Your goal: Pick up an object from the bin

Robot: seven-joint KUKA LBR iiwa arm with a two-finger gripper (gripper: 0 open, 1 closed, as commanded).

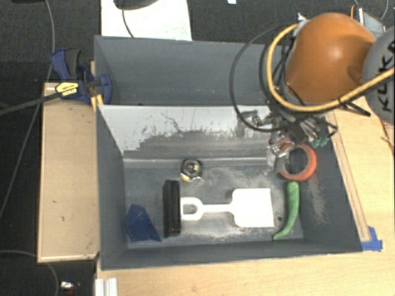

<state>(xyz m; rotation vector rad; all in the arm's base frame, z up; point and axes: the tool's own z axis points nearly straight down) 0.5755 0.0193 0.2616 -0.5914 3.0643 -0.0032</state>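
Arm: reaches in from the right, with the orange cover (327, 54) high over the right rear of the bin (185, 73). Cables loop round it and the wrist points down.
Gripper (281, 152): low at the foot of the back wall, at the right end of the floor, just beside and partly over the orange-red ring.
Grip state: cannot tell how far open it is, or whether it has hold of anything.
Orange-red ring (307, 168): one, flat on the floor at right rear. Its left edge is hidden behind the gripper.
Green pepper shape (290, 211): one, curved, just in front of the ring, along the right side.
White spatula (247, 208): one, front middle. The blade is to the right near the pepper shape, and the handle end is just beside the black bar.
Black bar (171, 208): one, lying front to back, left of centre.
Blue wedge (141, 224): one, in the front left corner, just beside the bar.
Small round yellow-and-metal piece (191, 169): one, just behind the bar's rear end.
Count: six loose things — one of each, spread out singly.
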